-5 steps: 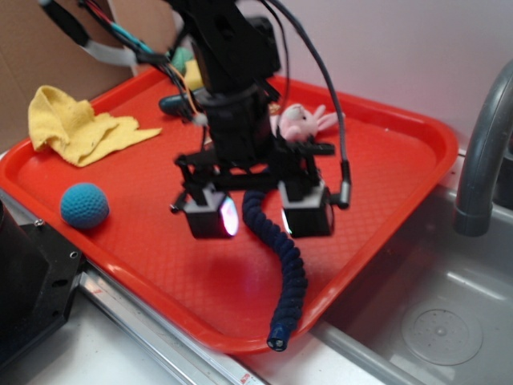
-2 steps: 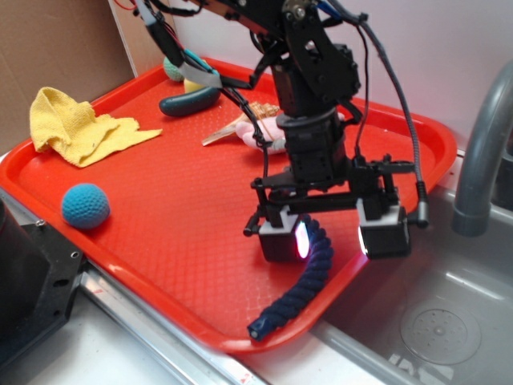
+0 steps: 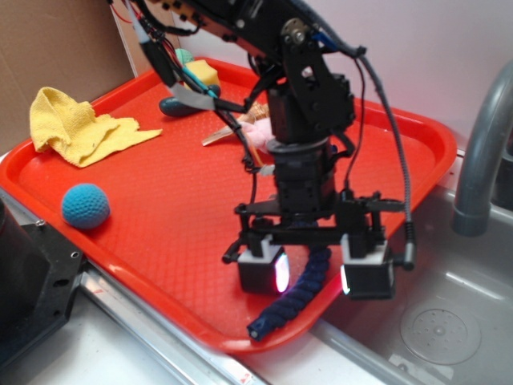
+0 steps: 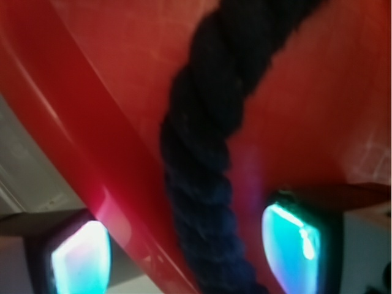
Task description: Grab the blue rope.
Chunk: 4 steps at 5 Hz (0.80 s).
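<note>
Navy-blue and thick, the blue rope (image 3: 298, 289) lies at the near rim of the red tray (image 3: 160, 216), running straight between the fingers of the hand (image 3: 314, 274). The hand stands spread wide, straddling the cord, gripping nothing. One finger (image 3: 367, 269) looks to hang beyond the tray's edge, over the sink (image 3: 433, 321). If the hand drops lower, that finger or its neighbour could catch the rim, and the close might nudge the rope off the tray instead.

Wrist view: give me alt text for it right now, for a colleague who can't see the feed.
A thick navy blue rope runs down the frame between the open gripper's two glowing fingertips, over the red tray. The tray's rim crosses diagonally at left, with grey surface beyond it.
</note>
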Each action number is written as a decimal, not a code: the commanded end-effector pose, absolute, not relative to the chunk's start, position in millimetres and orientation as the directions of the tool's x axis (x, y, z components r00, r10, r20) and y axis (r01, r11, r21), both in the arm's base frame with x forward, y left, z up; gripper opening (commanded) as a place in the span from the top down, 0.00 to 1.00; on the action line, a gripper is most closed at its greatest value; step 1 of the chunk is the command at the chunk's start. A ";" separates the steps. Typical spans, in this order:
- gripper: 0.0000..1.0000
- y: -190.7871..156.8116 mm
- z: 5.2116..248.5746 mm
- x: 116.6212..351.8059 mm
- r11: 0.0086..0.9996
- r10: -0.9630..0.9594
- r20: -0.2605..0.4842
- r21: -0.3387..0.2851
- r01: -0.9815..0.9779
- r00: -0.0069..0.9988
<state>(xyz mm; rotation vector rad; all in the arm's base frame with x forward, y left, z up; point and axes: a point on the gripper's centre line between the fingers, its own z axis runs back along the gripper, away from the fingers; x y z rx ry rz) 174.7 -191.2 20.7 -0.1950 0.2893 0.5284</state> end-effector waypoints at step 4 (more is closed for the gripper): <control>0.00 -135.6 36.4 210.5 0.866 0.485 -0.174 -0.042 -0.498 0.857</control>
